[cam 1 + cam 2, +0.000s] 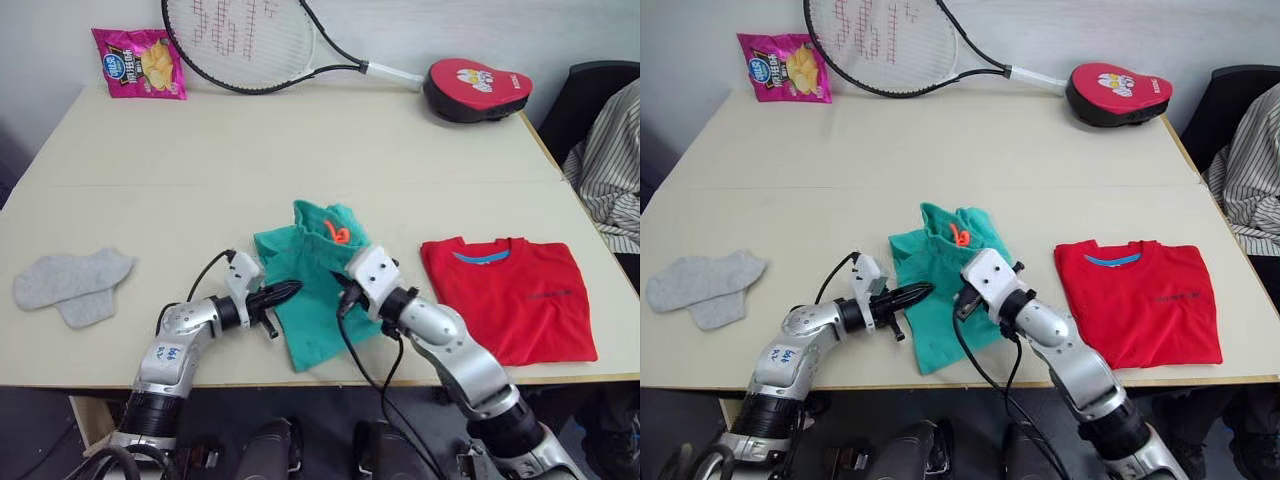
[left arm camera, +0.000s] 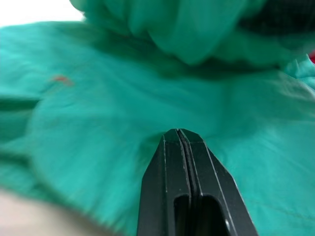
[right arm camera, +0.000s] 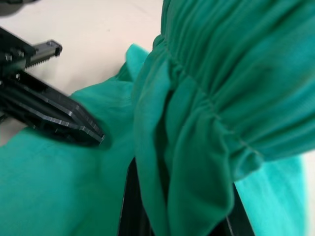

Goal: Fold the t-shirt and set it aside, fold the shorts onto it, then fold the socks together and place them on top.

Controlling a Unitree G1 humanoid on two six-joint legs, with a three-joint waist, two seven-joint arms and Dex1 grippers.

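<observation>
Office-like room, beige table (image 1: 300, 130), black chair (image 1: 585, 95)

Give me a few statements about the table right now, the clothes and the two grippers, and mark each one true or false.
1. The t-shirt lies folded on the table, to the right of the shorts. True.
2. The socks are stacked on the t-shirt. False: they lie by themselves near the table's left edge.
3. The left gripper is shut, its tip pressed against the shorts. True.
4. The shorts already rest on the t-shirt. False: they lie bunched beside it, with bare table between.
5. The right gripper holds a gathered fold of the shorts. True.
</observation>
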